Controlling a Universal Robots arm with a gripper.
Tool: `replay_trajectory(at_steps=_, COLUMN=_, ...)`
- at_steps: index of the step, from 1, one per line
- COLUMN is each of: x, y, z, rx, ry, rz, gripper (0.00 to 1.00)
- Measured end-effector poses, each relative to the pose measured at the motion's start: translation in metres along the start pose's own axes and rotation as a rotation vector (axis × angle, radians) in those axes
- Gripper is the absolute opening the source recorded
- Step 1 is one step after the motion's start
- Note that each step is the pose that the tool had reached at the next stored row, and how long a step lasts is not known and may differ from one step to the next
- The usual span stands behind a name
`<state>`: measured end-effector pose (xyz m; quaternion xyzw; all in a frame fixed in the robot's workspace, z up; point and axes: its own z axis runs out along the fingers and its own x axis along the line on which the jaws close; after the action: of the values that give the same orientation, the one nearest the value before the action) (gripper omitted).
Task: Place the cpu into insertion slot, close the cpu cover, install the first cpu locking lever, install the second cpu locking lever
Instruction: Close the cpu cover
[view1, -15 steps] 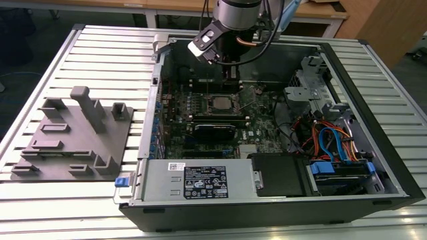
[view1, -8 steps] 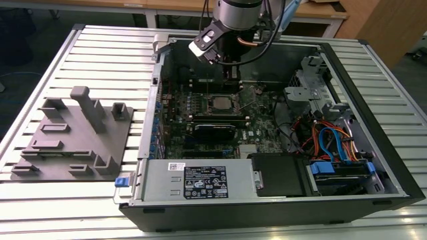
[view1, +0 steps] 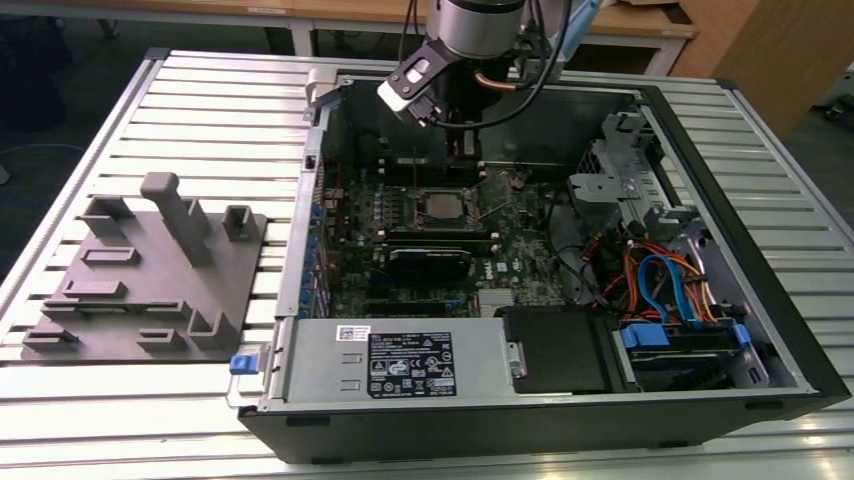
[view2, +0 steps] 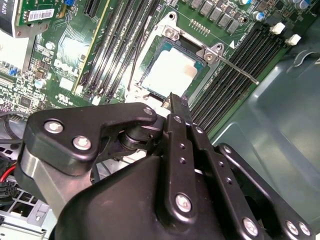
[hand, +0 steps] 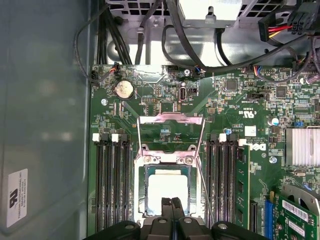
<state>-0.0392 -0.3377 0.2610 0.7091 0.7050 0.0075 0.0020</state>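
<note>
I see the cpu (hand: 167, 186), a pale-silver square, seated in the insertion slot (hand: 192, 187), with the cpu cover (hand: 167, 170), a thin silvery metal frame, swung open off it. My gripper (hand: 171, 201) hangs over the chip's edge, black fingers pressed together on nothing, hiding that side of the socket in both wrist views. The exterior view adds the open computer case (view1: 747, 200) on a ribbed table (view1: 200, 110).

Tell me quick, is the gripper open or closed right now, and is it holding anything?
Gripper: closed, nothing visibly held, fingertips together over the small flat square silver-topped cpu.
</note>
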Motion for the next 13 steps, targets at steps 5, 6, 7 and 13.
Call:
replay_trajectory(at_steps=5, x=0.0, y=0.0, z=-0.0019, rx=-0.0002, ry=0.0004, rz=0.0, gripper=0.1)
replay_trajectory(at_steps=6, x=0.0, y=0.0, z=-0.0023, rx=0.0, ry=0.0, rz=0.0, gripper=0.1)
replay_trajectory(at_steps=7, x=0.0, y=0.0, z=-0.0025, rx=0.0, ry=0.0001, rz=0.0, gripper=0.1)
replay_trajectory(at_steps=13, x=0.0001, y=0.0001, z=-0.0061, rx=0.0, ry=0.0001, rz=0.0, gripper=0.1)
